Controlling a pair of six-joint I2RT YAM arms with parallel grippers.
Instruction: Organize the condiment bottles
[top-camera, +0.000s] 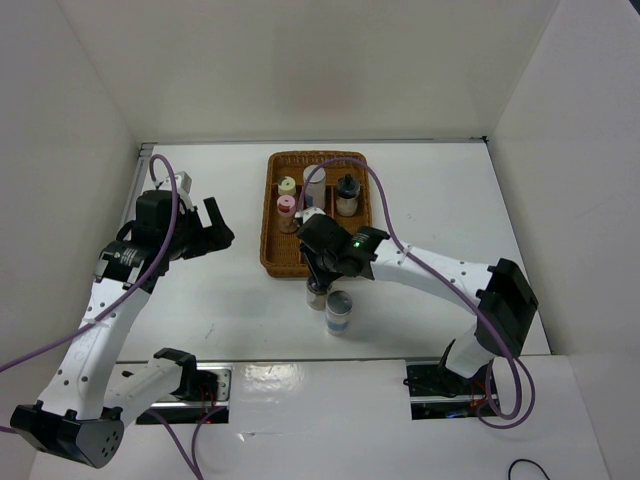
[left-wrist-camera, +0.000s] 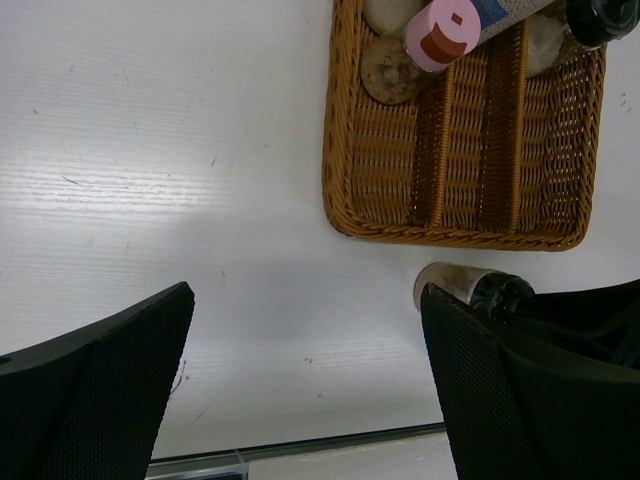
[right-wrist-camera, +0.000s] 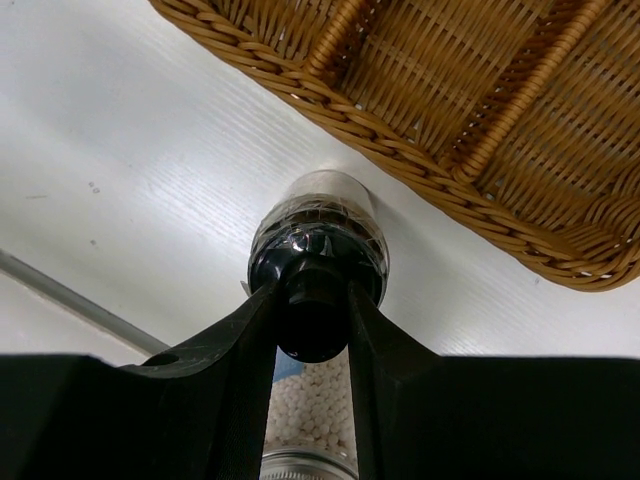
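A brown woven wicker basket (top-camera: 281, 255) sits mid-table. Well to its left, the left gripper (top-camera: 214, 232) hangs spread and empty. The right gripper (right-wrist-camera: 313, 300) is clamped on a black-capped glass shaker bottle (right-wrist-camera: 318, 225) just outside the basket's near rim. A pale grey, blue-labelled bottle (top-camera: 339, 313) waits beside it. This looks like the pick-up step. Next, the bottle needs lifting over the rim into a free compartment.

Bare tabletop (top-camera: 215, 295) left of the wicker basket (top-camera: 268, 228); pale bottle (top-camera: 339, 315) just beside the right end effector (right-wrist-camera: 313, 305)

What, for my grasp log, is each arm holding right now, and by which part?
The right gripper holds a black-capped bottle by its cap, jaws closed on it. The left gripper is open, holding nothing.
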